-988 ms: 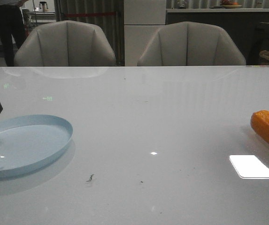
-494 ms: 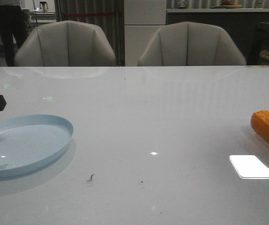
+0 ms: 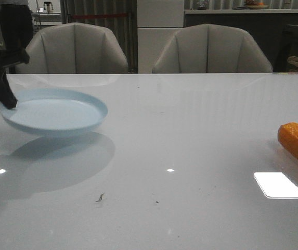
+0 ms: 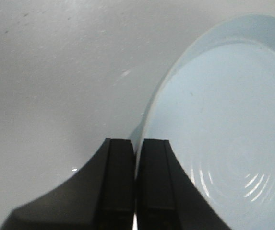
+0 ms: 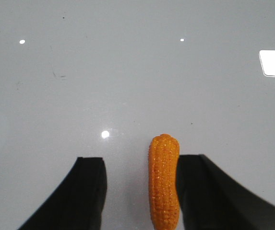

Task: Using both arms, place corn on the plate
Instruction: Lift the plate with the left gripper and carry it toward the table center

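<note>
L gripper (image 4: 136, 191) is pinching the plate (image 3: 55, 112) rim, holding it above the table (image 3: 190, 130). R gripper (image 5: 142, 191) is sitting open w/ nothing between its fingers.

You've got a glossy white table (image 3: 190, 120) filling most of the front view, with bright light reflections (image 3: 278, 185) on its surface and small dark specks (image 3: 100, 197) near the front. Behind the far edge you see two pale upholstered chairs (image 3: 74, 49), side by side. Beyond them the room is dim: a white pillar (image 3: 160, 31), dark counter (image 3: 242, 21), a person standing (image 3: 14, 23) far left.
</note>
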